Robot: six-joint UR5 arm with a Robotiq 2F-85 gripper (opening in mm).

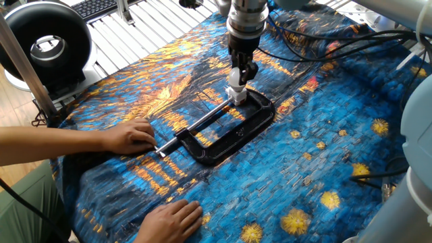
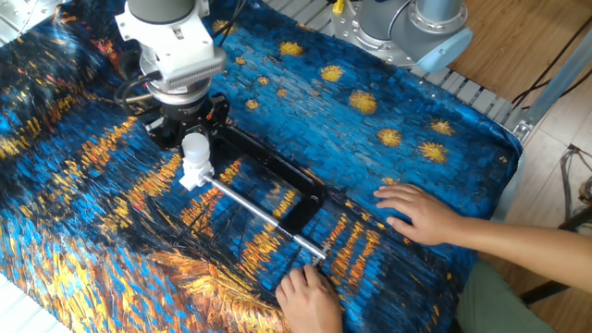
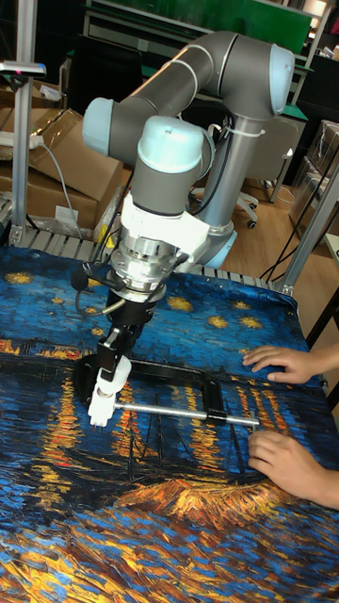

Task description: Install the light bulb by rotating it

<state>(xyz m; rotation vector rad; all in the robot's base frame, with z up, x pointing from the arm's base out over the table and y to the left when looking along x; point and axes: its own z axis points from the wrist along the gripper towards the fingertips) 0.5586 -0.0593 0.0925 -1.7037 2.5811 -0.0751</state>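
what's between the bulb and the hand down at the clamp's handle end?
In the other fixed view, the C-clamp's silver screw rod runs from under the light bulb to the person's hand, over the starry cloth. Nothing else lies there.

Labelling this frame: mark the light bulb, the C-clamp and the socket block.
light bulb (image 2: 195, 146), other fixed view, globe.
C-clamp (image 1: 237, 137), one fixed view, black frame.
socket block (image 2: 192, 176), other fixed view, white body.

Gripper (image 1: 239, 75): fingertips masked by the light bulb (image 2: 195, 148); contact with the globe cannot be judged. Bulb neck and white socket block (image 2: 193, 175): join too small to resolve. Black C-clamp (image 1: 229, 131): far end hidden behind the gripper. Person's arms: cut by picture edges. Painted tablecloth (image 2: 388, 102): cropped on all sides.
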